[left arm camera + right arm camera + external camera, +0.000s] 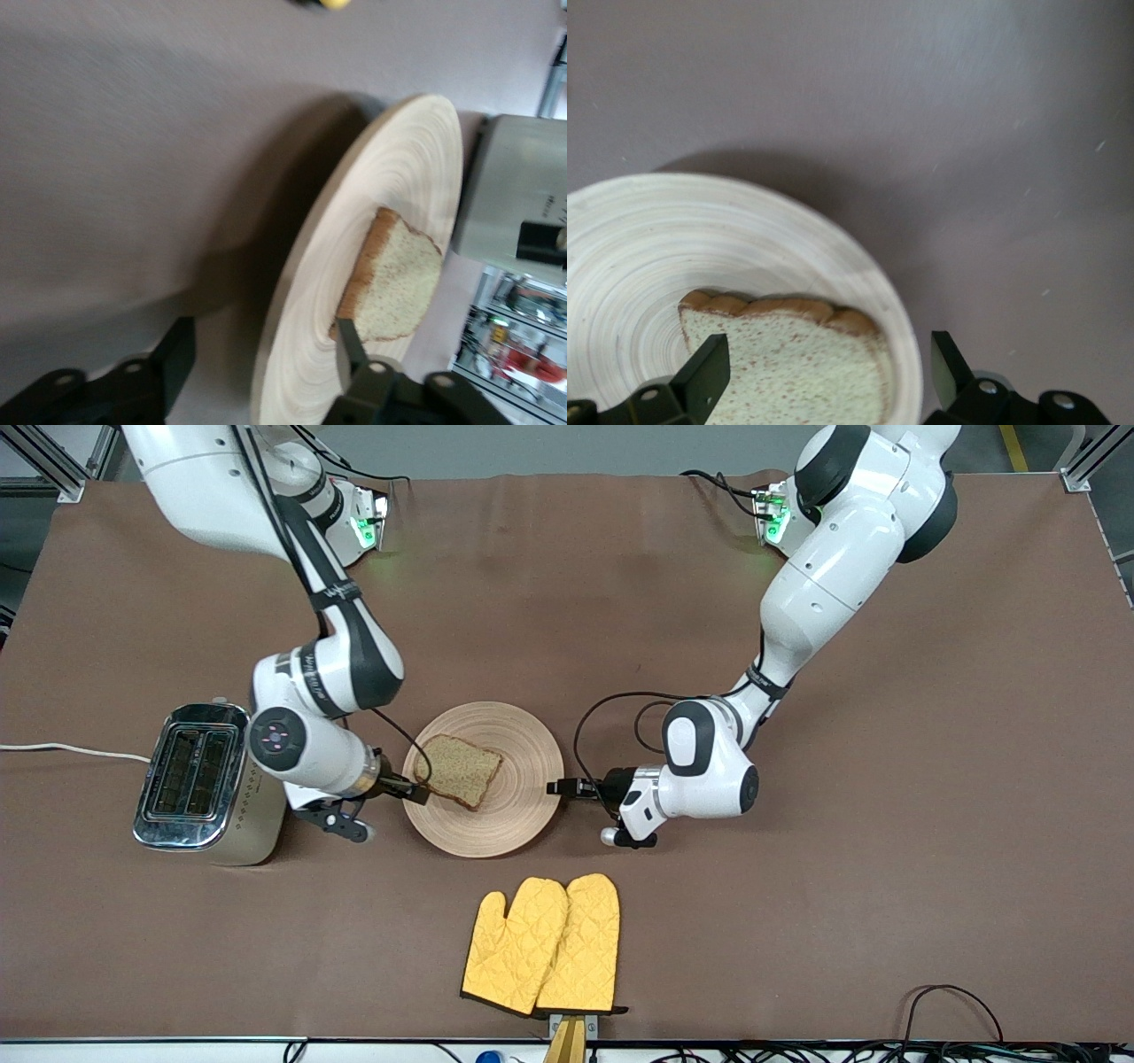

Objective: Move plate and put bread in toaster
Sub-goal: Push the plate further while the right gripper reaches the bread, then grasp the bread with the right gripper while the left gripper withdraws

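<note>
The wooden plate (524, 779) lies mid-table with the bread (459, 769) on its half toward the toaster (199, 779). The toaster stands beside the plate toward the right arm's end, slots up. My right gripper (415, 790) is open at the plate's toaster-side rim. In the right wrist view (828, 354) one finger is over the bread (788, 372) and the other is outside the plate's rim (908, 354). My left gripper (556, 786) is open at the plate's rim on the left arm's side. In the left wrist view (261, 336) its fingers straddle the plate's edge (283, 328), near the bread (394, 283).
Two yellow oven mitts (542, 943) lie nearer the front camera than the plate. The toaster's white cord (71, 750) runs off toward the right arm's end of the table. Brown cloth (886, 868) covers the table.
</note>
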Controlling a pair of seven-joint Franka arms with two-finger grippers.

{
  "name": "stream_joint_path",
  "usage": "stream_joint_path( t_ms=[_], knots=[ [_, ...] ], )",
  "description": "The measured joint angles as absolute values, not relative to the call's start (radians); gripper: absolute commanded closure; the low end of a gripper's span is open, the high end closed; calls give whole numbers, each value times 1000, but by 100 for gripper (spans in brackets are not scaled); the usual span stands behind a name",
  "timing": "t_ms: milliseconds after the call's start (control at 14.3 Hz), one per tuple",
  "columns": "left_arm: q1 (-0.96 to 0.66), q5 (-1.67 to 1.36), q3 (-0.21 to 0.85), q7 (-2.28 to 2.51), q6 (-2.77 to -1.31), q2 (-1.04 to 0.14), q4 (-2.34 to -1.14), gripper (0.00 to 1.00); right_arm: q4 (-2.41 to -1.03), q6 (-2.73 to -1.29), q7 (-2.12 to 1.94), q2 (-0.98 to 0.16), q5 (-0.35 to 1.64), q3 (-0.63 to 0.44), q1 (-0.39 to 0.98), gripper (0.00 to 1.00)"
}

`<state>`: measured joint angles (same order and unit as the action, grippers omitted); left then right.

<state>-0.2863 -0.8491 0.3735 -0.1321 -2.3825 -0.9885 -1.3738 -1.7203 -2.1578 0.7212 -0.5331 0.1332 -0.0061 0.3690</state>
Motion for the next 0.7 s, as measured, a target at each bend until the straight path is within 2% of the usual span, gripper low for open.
stream_joint_path(
  t_ms=[210, 699],
  knots=[
    [-222, -654, 364, -13, -2259, -918, -1372, 0, -1720, -2147, 839, -547, 123, -7, 415, 0],
    [69, -151, 364, -27, -1882, -677, -1371, 0, -1753, -2124, 884, -564, 25, -13, 432, 1]
  ],
)
